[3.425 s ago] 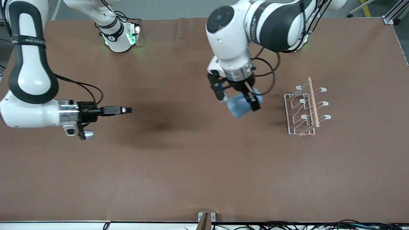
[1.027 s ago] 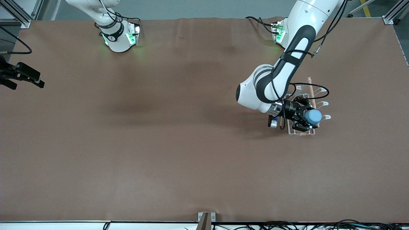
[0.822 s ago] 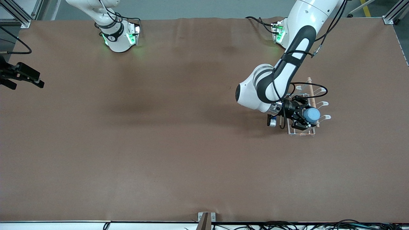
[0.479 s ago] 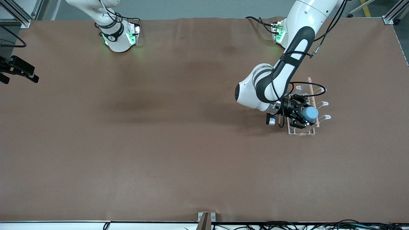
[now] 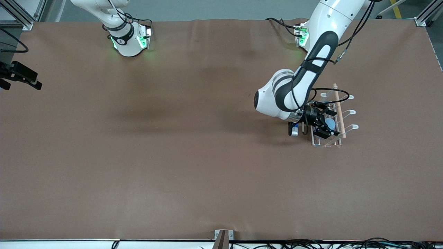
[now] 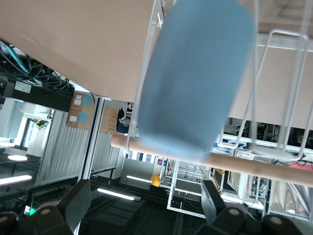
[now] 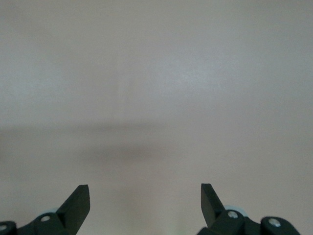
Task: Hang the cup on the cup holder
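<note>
Hanging on 1 prong of the cup holder point(image 5: 327, 119) near the table's left-arm end, the cup point(image 5: 331, 123) sits released between the left gripper's point(image 5: 325, 123) spread fingers; only withdrawal remains. Against the earlier frame, those fingers have parted from the cup. Right gripper point(image 5: 20, 76) waits open over the right-arm edge.

No text, label, brand or number can be read anywhere in these views.
</note>
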`<state>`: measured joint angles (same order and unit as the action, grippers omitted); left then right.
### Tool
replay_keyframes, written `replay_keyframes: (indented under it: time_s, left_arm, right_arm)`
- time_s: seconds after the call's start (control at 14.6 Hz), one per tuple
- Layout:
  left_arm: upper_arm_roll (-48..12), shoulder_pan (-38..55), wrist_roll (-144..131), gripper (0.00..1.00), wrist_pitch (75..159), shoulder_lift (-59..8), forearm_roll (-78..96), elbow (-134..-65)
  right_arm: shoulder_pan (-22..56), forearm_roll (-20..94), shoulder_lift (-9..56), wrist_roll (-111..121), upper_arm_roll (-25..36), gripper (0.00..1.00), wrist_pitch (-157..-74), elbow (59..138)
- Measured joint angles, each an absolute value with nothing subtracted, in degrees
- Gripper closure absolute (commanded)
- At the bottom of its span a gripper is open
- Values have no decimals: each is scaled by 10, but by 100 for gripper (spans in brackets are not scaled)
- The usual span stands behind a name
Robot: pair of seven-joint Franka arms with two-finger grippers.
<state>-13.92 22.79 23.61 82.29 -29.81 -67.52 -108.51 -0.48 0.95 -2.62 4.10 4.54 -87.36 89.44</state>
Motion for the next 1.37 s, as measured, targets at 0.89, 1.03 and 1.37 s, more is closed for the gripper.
replay_keyframes:
  time_s: [0.89,1.03,1.37]
  left_arm:
    - [-133,219,137,0,780,-240,-345,-820]
    - [-131,194,94,0,771,-220,-272,-777]
    - [-131,172,-71,0,772,-157,-176,-750]
  right_arm:
    - [-2,10,-25,41,48,0,-875,894]
    - [-2,10,-25,41,48,0,-875,894]
    - [-1,10,-25,41,48,0,-875,894]
